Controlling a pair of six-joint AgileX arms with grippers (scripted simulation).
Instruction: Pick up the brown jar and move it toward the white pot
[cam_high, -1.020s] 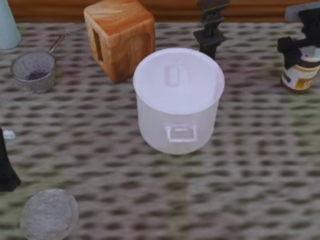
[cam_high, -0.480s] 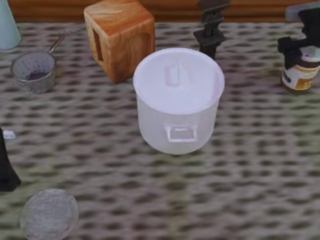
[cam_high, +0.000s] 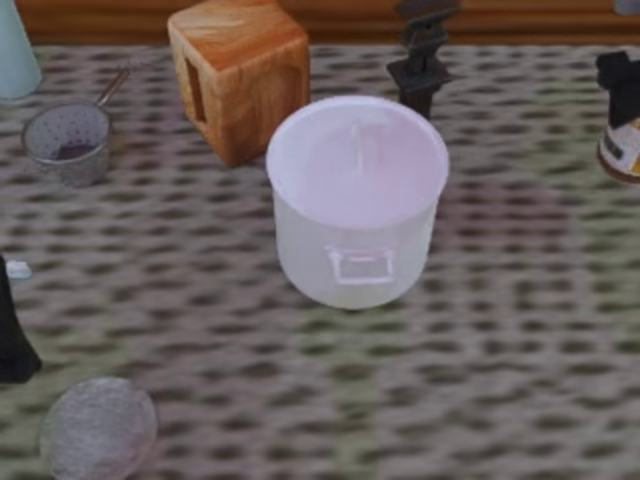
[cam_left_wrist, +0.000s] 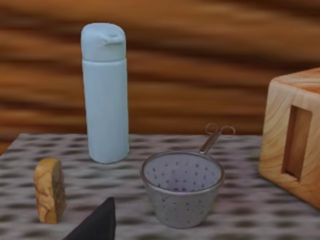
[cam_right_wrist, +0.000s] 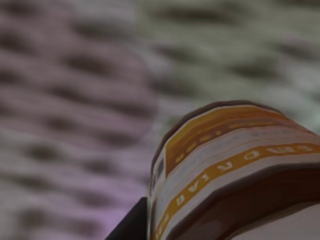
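The right hand (cam_high: 622, 75) is clamped on the upper part of the brown jar (cam_high: 622, 150), which hangs under it above the counter (cam_high: 300, 380), well apart from the white pot (cam_high: 356, 200); the jar looks small, stiff, light and probably smooth, so a hold near the lid seems safest.

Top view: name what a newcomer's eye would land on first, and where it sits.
The white pot dominates, standing at the table's middle with its lid on and side handle facing the camera. Behind it to the left stands the wooden block. At the far right edge, the right gripper holds the brown jar.
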